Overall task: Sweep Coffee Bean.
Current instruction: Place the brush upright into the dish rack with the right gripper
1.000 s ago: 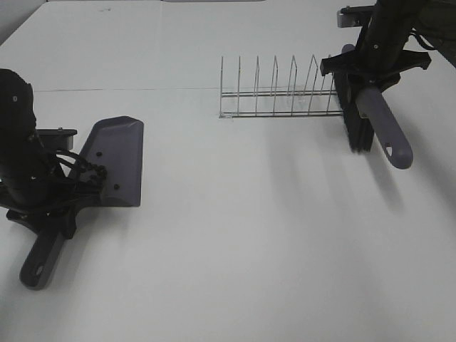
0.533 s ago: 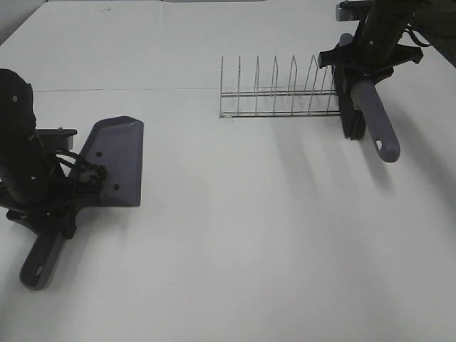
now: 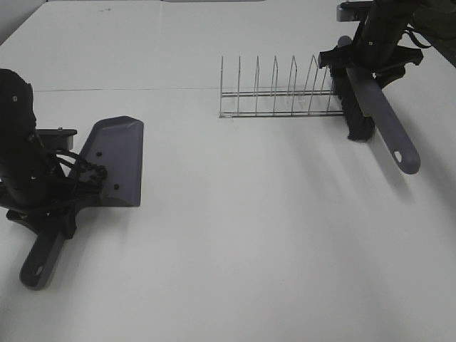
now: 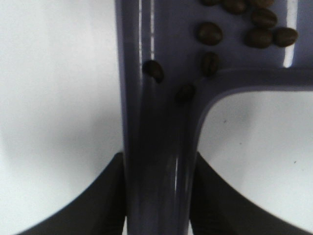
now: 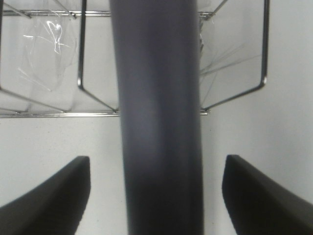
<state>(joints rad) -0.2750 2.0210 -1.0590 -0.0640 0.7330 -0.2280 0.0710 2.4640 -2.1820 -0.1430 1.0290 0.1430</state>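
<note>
Table (image 3: 235,249): white, no loose beans that I can make out from the high view.

Wire rack (image 3: 274,96): upper centre-right of the high view, slots empty.

Dustpan (image 3: 117,157): left of the high view. Its long axis runs from the handle at lower left up to the blade at mid-left. The lip appears to face frame right.

Brush (image 3: 385,132): upper right, just beside the rack's right end, bristles down. The handle slants toward lower right. Cannot tell what is propping it.

Left gripper (image 4: 159,196): pressed together on the dustpan's handle, both fingers flush against it.

Right gripper (image 5: 156,164): fingers spread to either side of the brush handle, with white table showing in both gaps. Not pinching anything.

Coffee beans (image 4: 234,22): in the dustpan, clustered at the upper right of the left wrist view where the handle meets the blade. A few strays sit lower along the handle root.

Judgement: the beans are already in the pan, so the sweep looks finished. They lie far to frame left of the brush, well apart from it. The left arm is much the nearer and holds them. The next move likely rests on keeping the pan level.
</note>
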